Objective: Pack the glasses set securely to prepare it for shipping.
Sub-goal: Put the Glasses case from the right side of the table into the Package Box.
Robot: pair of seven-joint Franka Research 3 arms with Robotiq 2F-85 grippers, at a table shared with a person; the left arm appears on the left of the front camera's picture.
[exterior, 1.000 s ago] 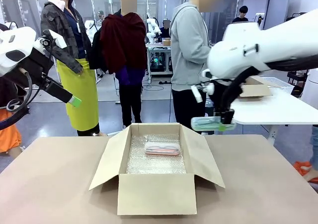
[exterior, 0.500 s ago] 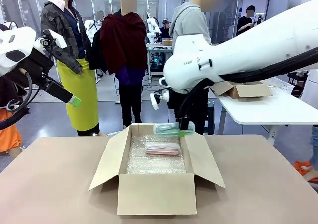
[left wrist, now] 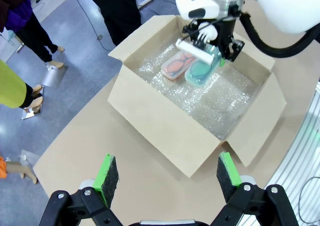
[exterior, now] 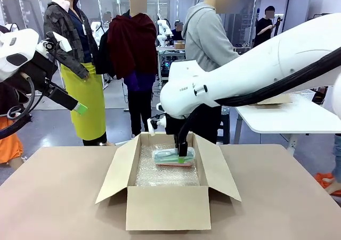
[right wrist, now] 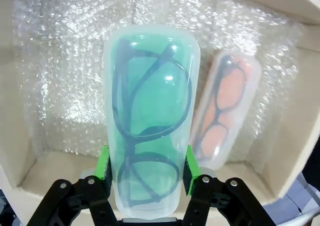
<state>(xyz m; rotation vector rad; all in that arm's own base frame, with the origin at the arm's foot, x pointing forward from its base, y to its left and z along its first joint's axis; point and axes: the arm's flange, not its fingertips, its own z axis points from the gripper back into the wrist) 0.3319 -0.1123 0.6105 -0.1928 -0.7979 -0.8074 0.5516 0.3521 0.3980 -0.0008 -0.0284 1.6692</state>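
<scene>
An open cardboard box (exterior: 168,205) lined with bubble wrap (left wrist: 220,98) sits mid-table. The pink glasses case (right wrist: 225,110) (left wrist: 177,64) lies flat on the wrap near the box's far wall. My right gripper (right wrist: 146,168) (exterior: 182,148) is shut on the mint green glasses case (right wrist: 150,110) (left wrist: 202,70) (exterior: 171,155), holding it at about the height of the box's rim, well above the wrap and higher than the pink case. The green case does not touch the wrap. My left gripper (left wrist: 164,173) (exterior: 80,108) hangs open and empty, high at the table's left.
The box flaps (exterior: 120,168) stand open on both sides. A person in a grey hoodie (exterior: 205,43) stands beyond the far edge. A white table (exterior: 298,117) with another box lies at the right. Bare tabletop (exterior: 287,197) surrounds the box.
My right arm swung left from beyond the table's right far edge and lowered the green case to over the box, still higher than the pink one. The left arm has not moved.
</scene>
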